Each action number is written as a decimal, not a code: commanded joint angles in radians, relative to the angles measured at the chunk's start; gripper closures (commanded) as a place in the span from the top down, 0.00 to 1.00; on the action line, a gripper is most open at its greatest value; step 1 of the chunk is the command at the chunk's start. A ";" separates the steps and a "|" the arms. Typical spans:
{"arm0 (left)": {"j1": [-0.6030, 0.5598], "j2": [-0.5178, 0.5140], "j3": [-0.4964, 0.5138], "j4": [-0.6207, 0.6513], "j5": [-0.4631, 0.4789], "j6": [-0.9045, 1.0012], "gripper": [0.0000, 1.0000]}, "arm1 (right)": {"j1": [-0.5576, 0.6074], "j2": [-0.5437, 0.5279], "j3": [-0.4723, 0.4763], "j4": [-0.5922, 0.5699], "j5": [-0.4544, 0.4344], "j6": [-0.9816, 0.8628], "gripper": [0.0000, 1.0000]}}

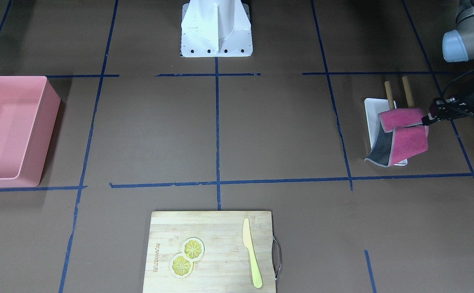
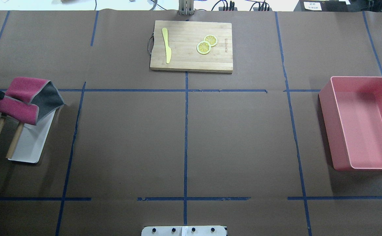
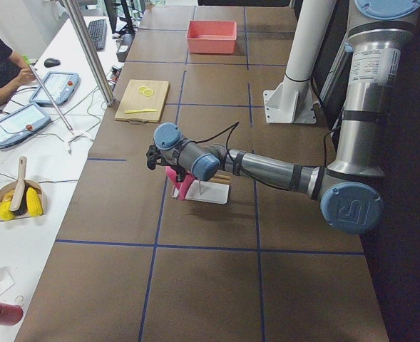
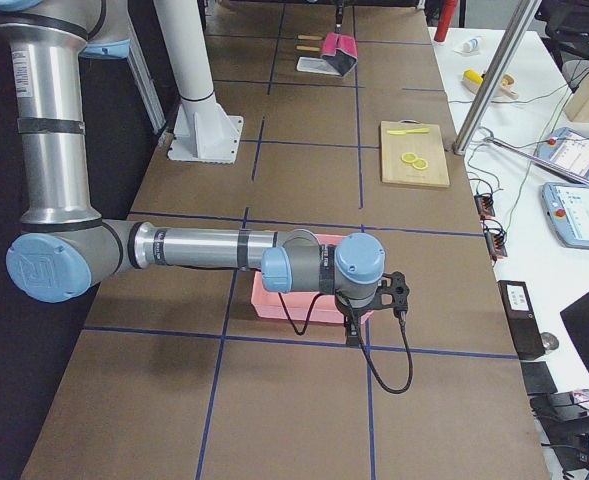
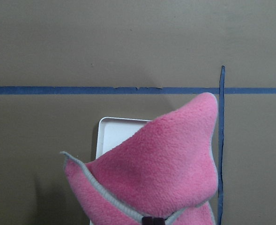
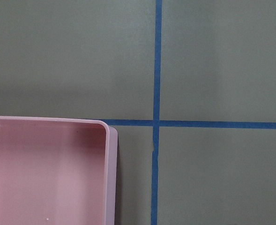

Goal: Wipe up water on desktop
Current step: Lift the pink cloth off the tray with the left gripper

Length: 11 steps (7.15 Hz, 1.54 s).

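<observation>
Left arm point(image 3: 267, 167), right arm point(image 4: 194, 250): silver tubes, light-blue joint caps. Black cable along left forearm; left gripper point(image 1: 427, 120) black. Right wrist cable loops toward 5 o'clock.

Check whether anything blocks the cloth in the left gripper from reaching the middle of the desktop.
Nothing visible does. The cloth hangs on wooden rods, pinched by the left gripper, over a white tray; the desktop toward the middle shows only tape lines. The cutting board sits at the far edge.

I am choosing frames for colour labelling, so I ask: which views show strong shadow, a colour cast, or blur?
Overhead exterior: even light, no glare; the pink bin casts a soft shadow below it in the picture. Right wrist-mounted: the desktop looks grey-green, not brown. Left wrist-mounted: the pink cloth fills the lower half; no clear blur.
</observation>
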 commanded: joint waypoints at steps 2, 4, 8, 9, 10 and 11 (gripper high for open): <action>-0.054 -0.002 -0.024 0.032 -0.100 0.000 0.00 | 0.001 0.000 0.003 0.000 0.005 0.000 1.00; -0.070 -0.020 -0.201 0.311 -0.097 -0.001 0.00 | -0.003 0.000 0.075 0.002 -0.005 0.000 1.00; -0.072 -0.338 -0.386 0.876 -0.091 -0.015 0.00 | -0.075 -0.002 0.113 0.087 0.008 0.018 1.00; -0.070 -0.420 -0.384 0.937 -0.090 -0.064 0.00 | -0.112 -0.002 0.136 0.136 0.009 0.052 1.00; -0.055 -0.484 -0.372 0.934 -0.088 -0.163 0.00 | -0.140 -0.002 0.179 0.145 0.009 0.110 1.00; -0.018 -0.527 -0.372 0.931 -0.091 -0.251 0.00 | -0.185 0.000 0.237 0.175 0.009 0.189 1.00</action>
